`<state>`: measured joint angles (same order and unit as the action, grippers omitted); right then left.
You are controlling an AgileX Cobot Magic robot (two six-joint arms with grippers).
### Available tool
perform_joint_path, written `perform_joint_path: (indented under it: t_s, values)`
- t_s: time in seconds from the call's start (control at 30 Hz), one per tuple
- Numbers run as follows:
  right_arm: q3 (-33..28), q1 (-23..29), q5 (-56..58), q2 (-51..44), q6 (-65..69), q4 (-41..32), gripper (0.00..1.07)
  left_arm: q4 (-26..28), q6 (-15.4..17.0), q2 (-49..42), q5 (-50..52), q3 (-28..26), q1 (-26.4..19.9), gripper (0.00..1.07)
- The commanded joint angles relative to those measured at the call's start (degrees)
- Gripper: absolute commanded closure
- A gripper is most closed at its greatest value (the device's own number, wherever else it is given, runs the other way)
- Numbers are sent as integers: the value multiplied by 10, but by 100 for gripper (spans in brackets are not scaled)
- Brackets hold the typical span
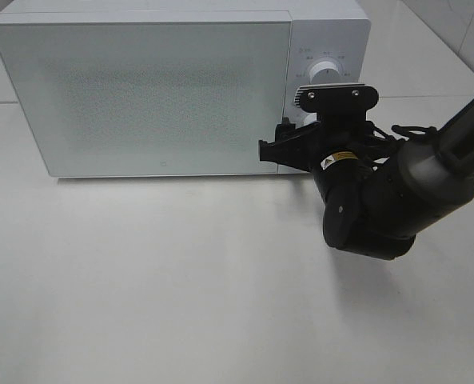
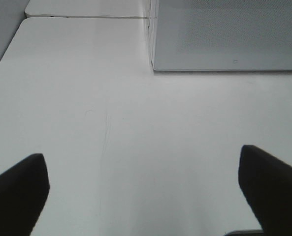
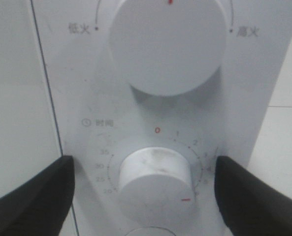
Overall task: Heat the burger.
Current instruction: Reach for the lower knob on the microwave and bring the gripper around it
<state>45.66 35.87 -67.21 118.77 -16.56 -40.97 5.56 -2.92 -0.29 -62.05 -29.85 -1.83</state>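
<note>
The burger is out of view; the white microwave (image 1: 165,96) stands with its frosted door shut. My right gripper (image 1: 296,140) is at the control panel on the microwave's right side. In the right wrist view it (image 3: 145,196) is open, one black finger (image 3: 32,196) on each side of the lower timer knob (image 3: 155,177), with gaps to the knob. The knob's red mark points off zero. The upper power knob (image 3: 168,44) is above it. My left gripper (image 2: 145,191) is open over the bare white table (image 2: 111,123), holding nothing.
The microwave's lower left corner (image 2: 155,66) shows in the left wrist view. A seam between table tops (image 2: 86,17) runs beside the microwave. The right arm's dark body (image 1: 380,200) hangs over the table in front of the panel.
</note>
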Motion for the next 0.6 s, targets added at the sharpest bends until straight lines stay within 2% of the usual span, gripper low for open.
perform_joint_path:
  t_s: [0.03,0.37,0.6]
  values:
    - [10,-14,-5,2,-3,7,31,1,2,-9,6,1,-2,8]
    - [13,-14,-7,5,-3,7,31,1,2,-9,6,1,-2,8]
    - [13,-10,-14,5,-3,6,36,1,2,-9,6,1,-2,8]
